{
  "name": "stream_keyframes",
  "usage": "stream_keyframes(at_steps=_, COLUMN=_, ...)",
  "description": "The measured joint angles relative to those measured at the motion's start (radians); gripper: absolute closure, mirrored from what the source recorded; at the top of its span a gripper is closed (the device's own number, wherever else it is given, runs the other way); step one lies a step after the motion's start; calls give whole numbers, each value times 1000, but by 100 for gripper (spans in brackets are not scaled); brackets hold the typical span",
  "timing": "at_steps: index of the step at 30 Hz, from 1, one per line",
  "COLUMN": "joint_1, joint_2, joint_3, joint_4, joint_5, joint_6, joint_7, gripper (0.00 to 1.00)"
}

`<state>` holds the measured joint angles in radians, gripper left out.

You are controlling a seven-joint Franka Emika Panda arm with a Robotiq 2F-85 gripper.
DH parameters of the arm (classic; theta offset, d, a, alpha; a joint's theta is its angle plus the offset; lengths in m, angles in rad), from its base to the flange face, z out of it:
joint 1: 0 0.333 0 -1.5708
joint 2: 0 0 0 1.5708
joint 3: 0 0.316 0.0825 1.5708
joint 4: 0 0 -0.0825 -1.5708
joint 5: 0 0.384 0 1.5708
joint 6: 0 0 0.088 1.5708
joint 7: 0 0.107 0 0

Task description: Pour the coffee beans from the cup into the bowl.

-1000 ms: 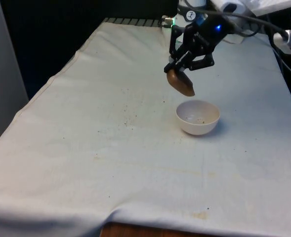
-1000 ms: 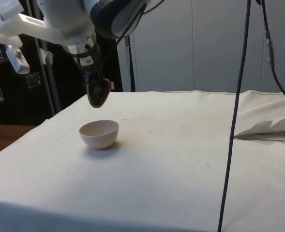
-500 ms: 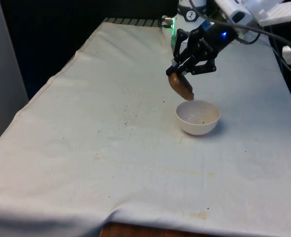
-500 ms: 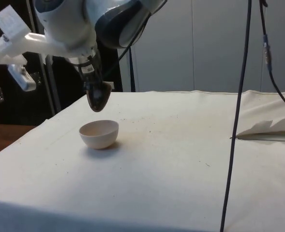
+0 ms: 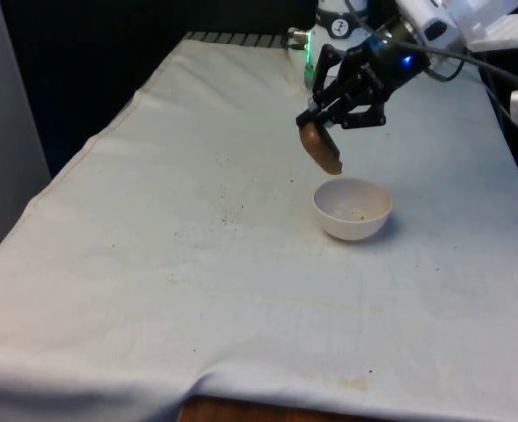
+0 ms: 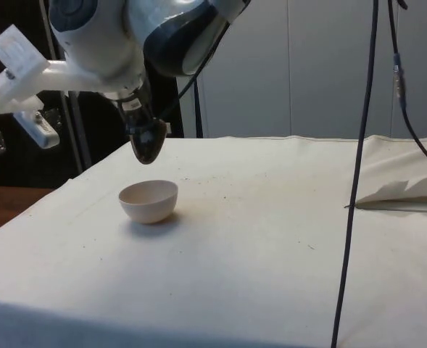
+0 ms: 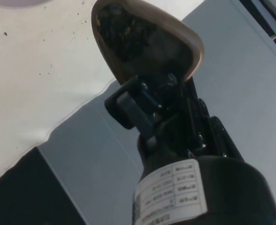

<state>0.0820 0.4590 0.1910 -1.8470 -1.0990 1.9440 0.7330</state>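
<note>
Here the gripper (image 5: 322,121) pinches the brown cup (image 5: 320,148), long axis tilted steeply, mouth angled down above the bowl (image 5: 353,209).

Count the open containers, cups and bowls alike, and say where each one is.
2. The brown cup is tilted in the black gripper, in the air above the table. The white round bowl stands on the white cloth, just below the cup.

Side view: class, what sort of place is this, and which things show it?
Probably a robotics lab. A white robot arm works at a table under a white cloth, its black gripper holding a tilted brown cup above a white bowl; dark cabinets stand behind.
</note>
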Motion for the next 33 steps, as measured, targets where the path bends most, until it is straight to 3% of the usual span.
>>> stream_keyframes(at_steps=9, joint_1=3, joint_2=21, joint_3=60, joint_4=14, joint_5=-59, joint_6=-86, joint_7=34, gripper=99)
stream_keyframes(at_steps=33, joint_1=2, joint_2=21, joint_3=81, joint_4=-40, joint_5=-187, joint_6=-95, joint_7=98, gripper=99)
